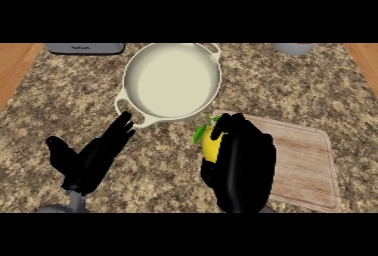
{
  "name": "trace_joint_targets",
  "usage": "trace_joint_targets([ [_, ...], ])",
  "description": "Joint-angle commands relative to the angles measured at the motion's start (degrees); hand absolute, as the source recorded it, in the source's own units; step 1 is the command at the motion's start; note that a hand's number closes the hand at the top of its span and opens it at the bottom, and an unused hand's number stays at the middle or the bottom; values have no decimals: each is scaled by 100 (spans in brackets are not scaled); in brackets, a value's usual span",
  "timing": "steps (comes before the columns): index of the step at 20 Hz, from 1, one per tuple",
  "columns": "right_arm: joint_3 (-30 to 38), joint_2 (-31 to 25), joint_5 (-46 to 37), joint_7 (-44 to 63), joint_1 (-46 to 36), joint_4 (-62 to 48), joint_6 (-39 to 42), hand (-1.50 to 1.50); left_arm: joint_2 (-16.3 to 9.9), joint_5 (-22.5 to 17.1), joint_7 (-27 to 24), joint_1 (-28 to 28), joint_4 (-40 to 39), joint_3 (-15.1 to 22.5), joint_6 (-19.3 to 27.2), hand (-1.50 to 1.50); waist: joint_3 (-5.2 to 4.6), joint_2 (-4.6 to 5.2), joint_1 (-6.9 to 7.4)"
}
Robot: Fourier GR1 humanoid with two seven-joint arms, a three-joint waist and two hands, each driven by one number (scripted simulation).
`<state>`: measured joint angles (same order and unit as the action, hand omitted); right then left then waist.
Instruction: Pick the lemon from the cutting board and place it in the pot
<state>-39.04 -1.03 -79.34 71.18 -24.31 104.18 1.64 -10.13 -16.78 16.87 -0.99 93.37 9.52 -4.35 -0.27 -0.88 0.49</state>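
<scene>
Lemon (210, 141) sits in the right hand (240, 165), whose fingers curl round its middle at the cutting board's (306, 160) left edge, apparently lifted. Small, light, firm and smooth-skinned, it could roll. The left hand (92, 157) rests open beside the pot (129, 100).

A speckled brown granite counter (310, 90) fills the view, with strips of orange-brown wood (15, 65) at its far left and far right edges. At the top edge, a grey appliance (85, 48) sits at the left, and a grey rounded container (295, 48) at the right, both only partly visible.
</scene>
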Motion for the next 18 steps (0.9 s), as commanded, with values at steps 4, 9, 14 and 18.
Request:
trace_joint_targets([
  [4,554,98,314,1403,-1501,-59,365,150,60,20,92,-248,8,80,-35,0,5,67,207],
  [9,1250,98,695,1404,-2424,-601,534,150,60,-29,243,-229,136,73,-11,0,10,74,266],
  [14,1859,99,1192,1381,-3454,-1571,381,150,218,261,-77,-207,-109,341,-31,0,3,120,353],
  [18,2254,99,1530,929,-3999,-2745,-95,150,69,63,56,-276,11,140,-152,0,13,145,364],
])
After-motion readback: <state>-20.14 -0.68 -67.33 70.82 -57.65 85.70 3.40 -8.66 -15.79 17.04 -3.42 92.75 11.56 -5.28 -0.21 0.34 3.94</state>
